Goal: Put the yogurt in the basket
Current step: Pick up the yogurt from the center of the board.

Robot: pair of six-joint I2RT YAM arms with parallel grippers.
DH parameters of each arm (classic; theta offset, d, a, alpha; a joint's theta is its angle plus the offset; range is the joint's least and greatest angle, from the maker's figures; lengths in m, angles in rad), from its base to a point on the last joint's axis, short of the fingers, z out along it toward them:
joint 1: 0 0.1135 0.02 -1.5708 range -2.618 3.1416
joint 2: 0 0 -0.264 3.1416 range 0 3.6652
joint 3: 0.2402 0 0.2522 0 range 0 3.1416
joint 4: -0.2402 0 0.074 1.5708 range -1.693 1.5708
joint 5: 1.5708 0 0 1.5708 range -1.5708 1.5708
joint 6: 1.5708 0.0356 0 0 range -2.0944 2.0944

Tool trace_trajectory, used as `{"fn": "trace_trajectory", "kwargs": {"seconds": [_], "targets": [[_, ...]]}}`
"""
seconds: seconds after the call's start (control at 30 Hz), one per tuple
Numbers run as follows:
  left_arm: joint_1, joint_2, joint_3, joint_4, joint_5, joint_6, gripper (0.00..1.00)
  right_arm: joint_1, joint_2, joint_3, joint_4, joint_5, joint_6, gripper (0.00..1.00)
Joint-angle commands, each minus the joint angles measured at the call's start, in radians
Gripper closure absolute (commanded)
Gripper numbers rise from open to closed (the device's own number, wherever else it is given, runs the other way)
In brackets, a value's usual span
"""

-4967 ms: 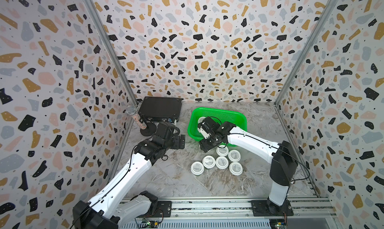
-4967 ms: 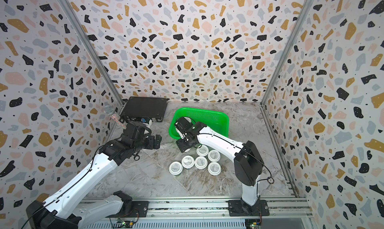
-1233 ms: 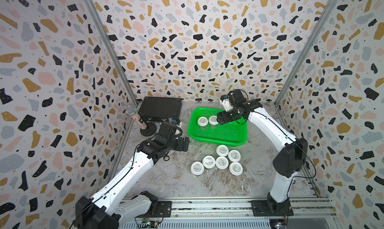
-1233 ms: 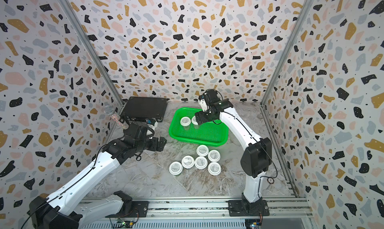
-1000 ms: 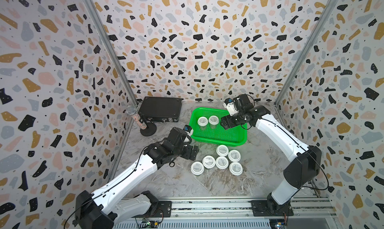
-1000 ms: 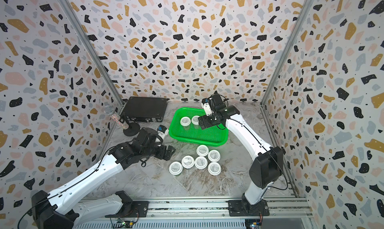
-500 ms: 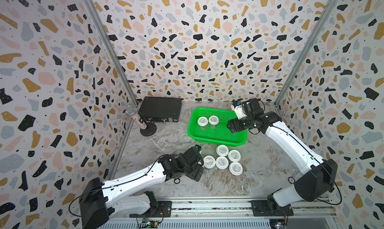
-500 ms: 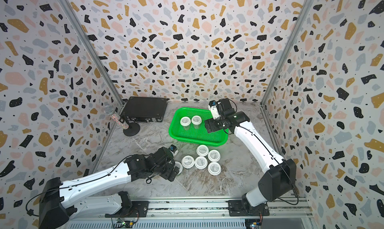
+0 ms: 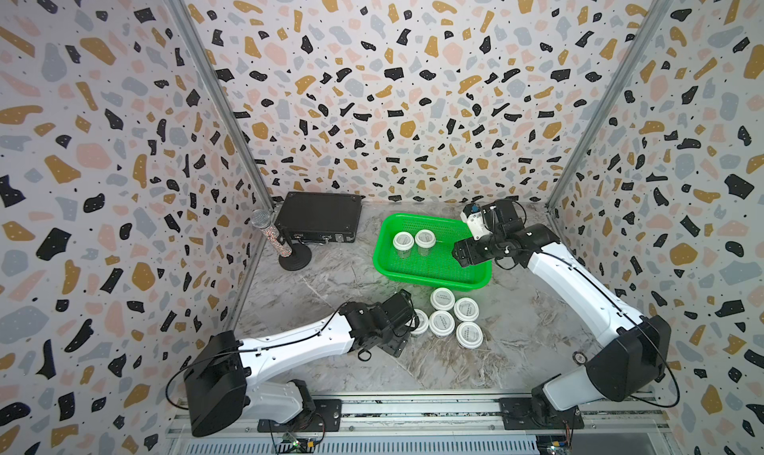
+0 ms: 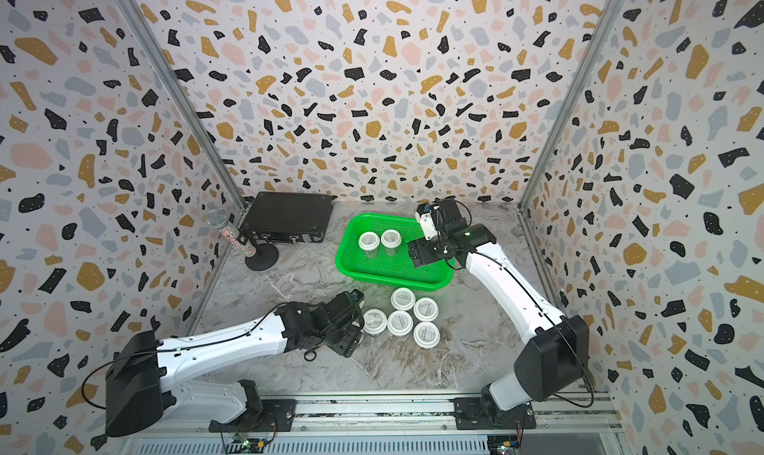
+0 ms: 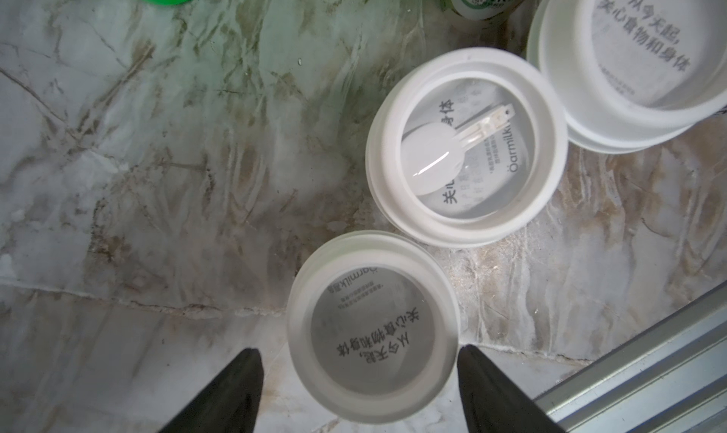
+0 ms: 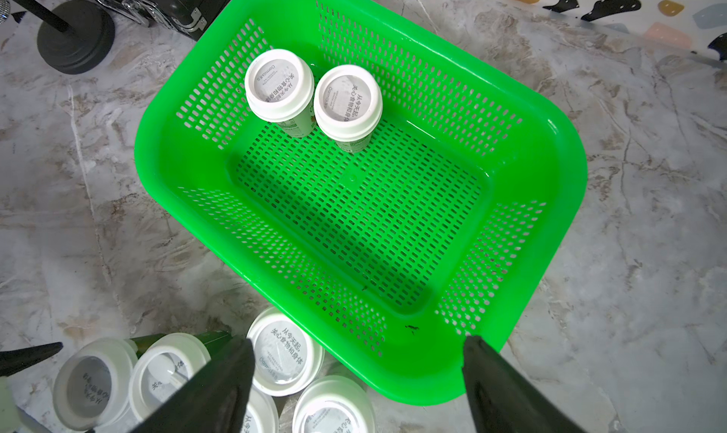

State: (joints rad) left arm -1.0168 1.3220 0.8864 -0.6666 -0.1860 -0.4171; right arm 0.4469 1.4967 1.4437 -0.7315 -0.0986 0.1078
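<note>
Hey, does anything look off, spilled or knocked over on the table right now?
Nothing is spilled or tipped. One loose cup shows a white spoon under its lid, while the lids beside it show only print.

Basket holds two upright yogurt cups in its far left corner; six cups stand clustered outside its near wall.
</note>
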Motion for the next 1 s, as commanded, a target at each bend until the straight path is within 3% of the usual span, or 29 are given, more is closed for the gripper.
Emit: {"fn": "trace_trajectory", "kwargs": {"seconds": [0.0, 0.23, 0.7, 0.97], "targets": [[-0.003, 0.015, 0.040, 0.013, -0.011, 0.021, 0.20, -0.006, -0.032, -0.003, 0.001, 0.014, 0.004, 0.12], [-0.003, 0.045, 0.041, 0.024, -0.001, 0.014, 0.20, -0.010, -0.032, -0.006, 0.003, 0.020, 0.003, 0.12], [-0.003, 0.069, 0.040, 0.029, 0.002, 0.011, 0.30, -0.010, -0.032, -0.012, 0.009, 0.023, 0.005, 0.12], [-0.003, 0.016, 0.034, 0.015, -0.034, 0.002, 0.33, -0.010, -0.038, -0.012, 0.009, 0.025, 0.004, 0.12]]}}
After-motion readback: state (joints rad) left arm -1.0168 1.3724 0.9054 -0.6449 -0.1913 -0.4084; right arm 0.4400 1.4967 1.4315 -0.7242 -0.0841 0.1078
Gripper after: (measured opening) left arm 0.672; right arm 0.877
